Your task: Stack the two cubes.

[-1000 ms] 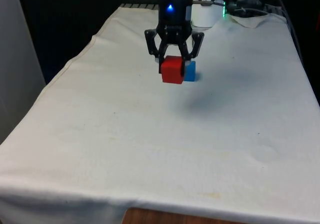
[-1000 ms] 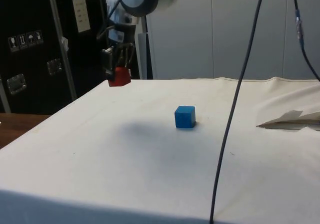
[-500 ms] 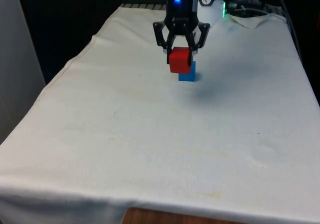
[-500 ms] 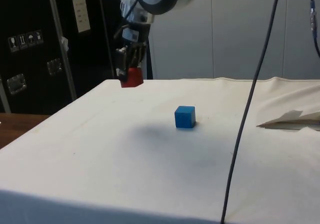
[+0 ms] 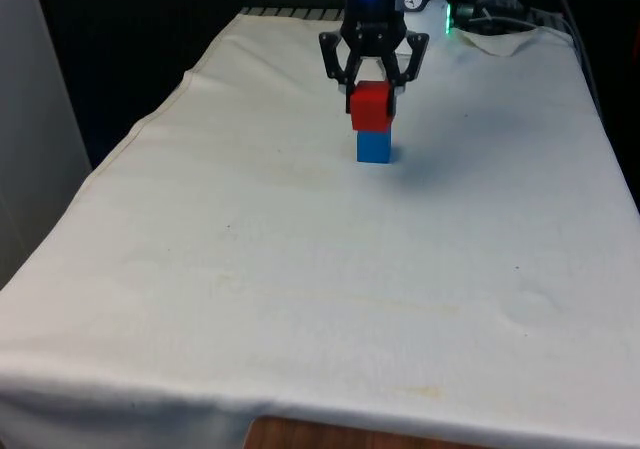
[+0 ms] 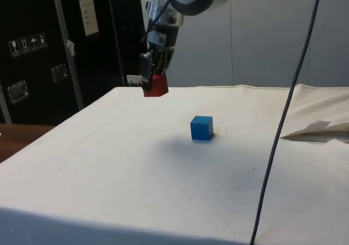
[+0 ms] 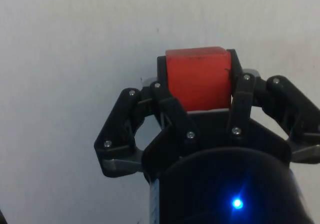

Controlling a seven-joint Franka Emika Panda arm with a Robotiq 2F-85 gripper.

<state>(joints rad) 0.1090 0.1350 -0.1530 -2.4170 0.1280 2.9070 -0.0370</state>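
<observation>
Cubes, two, both small and solid-coloured with matte faces and sharp edges. Red cube (image 5: 370, 106) is held off the cloth in the black two-finger claw (image 5: 372, 87); blue cube (image 5: 374, 147) sits flat on the white-clothed desk (image 5: 300, 269), on the far half and roughly midway between the two long edges.

Claw fingers are closed onto opposite side faces of the red cube (image 7: 199, 82), pads (image 7: 235, 87) pressed flat against it, most of the cube sitting between the fingers. Claw points down at a tilt.

Side view: red cube (image 6: 155, 85) hangs in the air, well above desk level, and clearly apart from the blue cube (image 6: 202, 128). Front view puts the red cube directly over the blue one, the two nearly meeting in line of sight.

Neither cube has a long axis. Blue cube rests square on one face, top face level. Red cube hangs upright, slightly turned about the vertical relative to the blue one.
</observation>
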